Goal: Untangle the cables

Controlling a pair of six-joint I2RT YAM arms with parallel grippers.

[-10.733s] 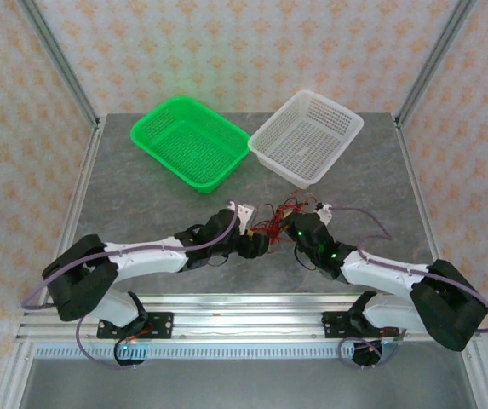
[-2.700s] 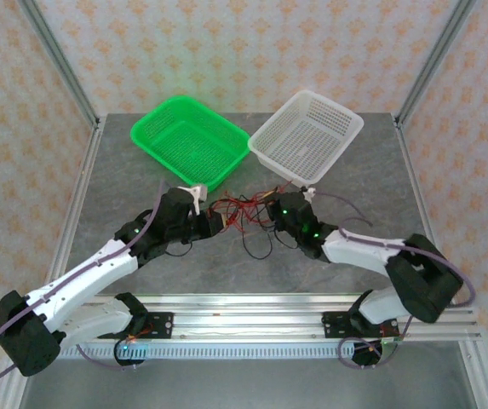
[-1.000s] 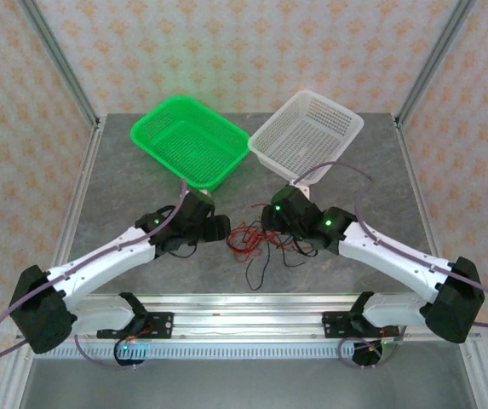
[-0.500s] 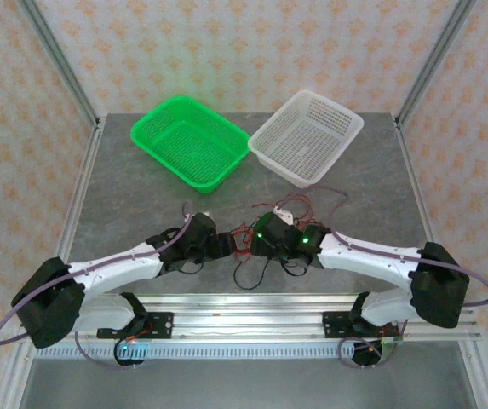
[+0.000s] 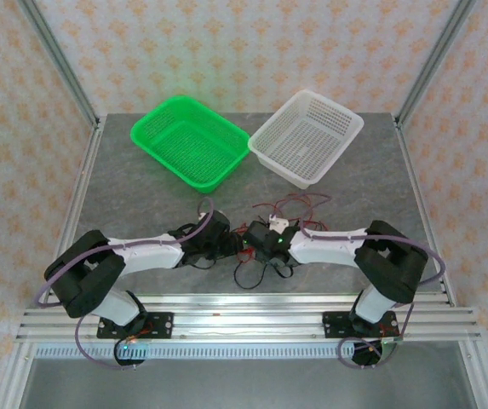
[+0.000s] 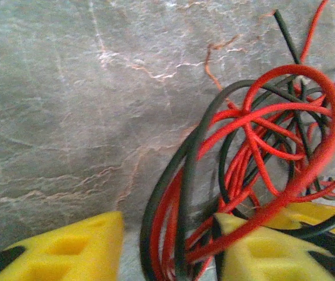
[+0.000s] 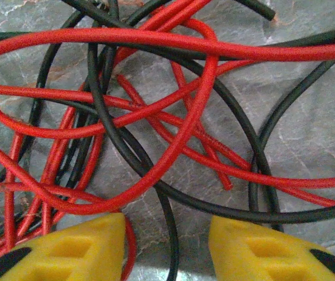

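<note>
The cables (image 5: 249, 271) are a knot of thin red and black wires near the table's front middle, with loose red strands (image 5: 295, 203) trailing behind. My left gripper (image 5: 230, 245) and right gripper (image 5: 257, 242) face each other low over the knot, almost touching. In the left wrist view the left gripper (image 6: 168, 234) is open, with a bunch of red and black cables (image 6: 272, 117) running between its yellow fingers (image 6: 73, 249). In the right wrist view the right gripper (image 7: 166, 234) is open over crossing cables (image 7: 179, 134), with one black wire passing through the gap.
A green basket (image 5: 157, 111) stands at the back left and a white basket (image 5: 337, 106) at the back right, both empty. The grey table (image 5: 124, 204) ends at an aluminium rail (image 5: 244, 319) in front.
Both arms swung to the left and lowered. The grippers drew close together over the tangle, which shifted toward the near edge.
</note>
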